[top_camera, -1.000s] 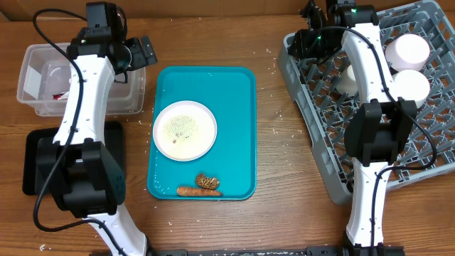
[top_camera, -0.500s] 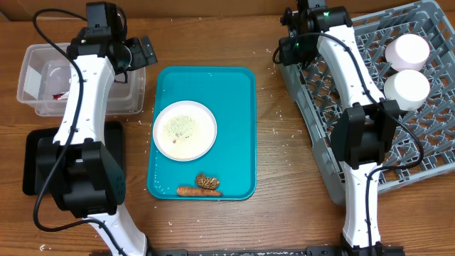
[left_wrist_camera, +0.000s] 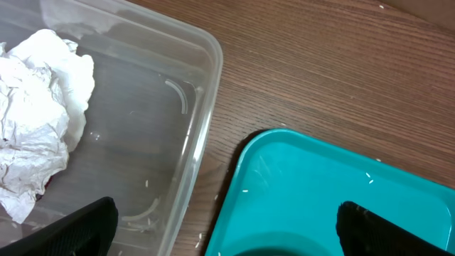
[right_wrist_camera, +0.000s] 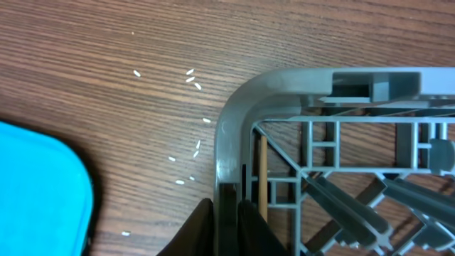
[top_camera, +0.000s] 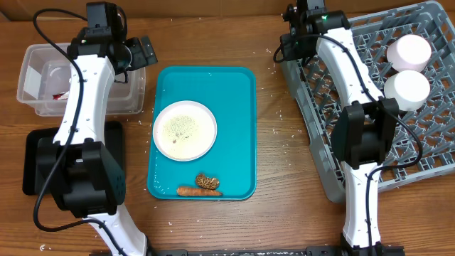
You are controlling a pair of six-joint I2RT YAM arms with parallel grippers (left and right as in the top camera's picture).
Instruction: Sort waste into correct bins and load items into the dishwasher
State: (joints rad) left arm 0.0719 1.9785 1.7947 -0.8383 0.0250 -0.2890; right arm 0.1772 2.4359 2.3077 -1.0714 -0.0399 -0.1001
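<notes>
The round white plate [top_camera: 185, 129] lies in the middle of the teal tray [top_camera: 242, 107], at the centre of the overhead view, with a patch of rice grains [top_camera: 179, 126] on it. I judge it stiff, glazed and a little slippery, fairly light but breakable. The only good place to hold it is the thin rim, and it must stay level or the loose rice will slide off. Below it on the same tray are one small carrot piece [top_camera: 188, 190] and one brown wrinkled lump [top_camera: 207, 182], both soft and easy to pinch. In the upper left, one clear tub [left_wrist_camera: 202, 121] holds one crumpled tissue [left_wrist_camera: 39, 107] and a bit of red wrapper [top_camera: 61, 94]. One black tray [top_camera: 32, 171] sits below it. On the right, the one grey dish rack [top_camera: 426, 142] carries three white cups [top_camera: 409, 51]. I can count one wooden chopstick [right_wrist_camera: 262, 171] inside its corner, and I cannot tell if there is a second. Stray grains on the table [right_wrist_camera: 192, 80] are too many to count. The left gripper [left_wrist_camera: 227, 231] hangs between tub and tray, its fingers wide apart and empty. The right gripper [right_wrist_camera: 227, 227] appears to pinch the rack's corner wall.
</notes>
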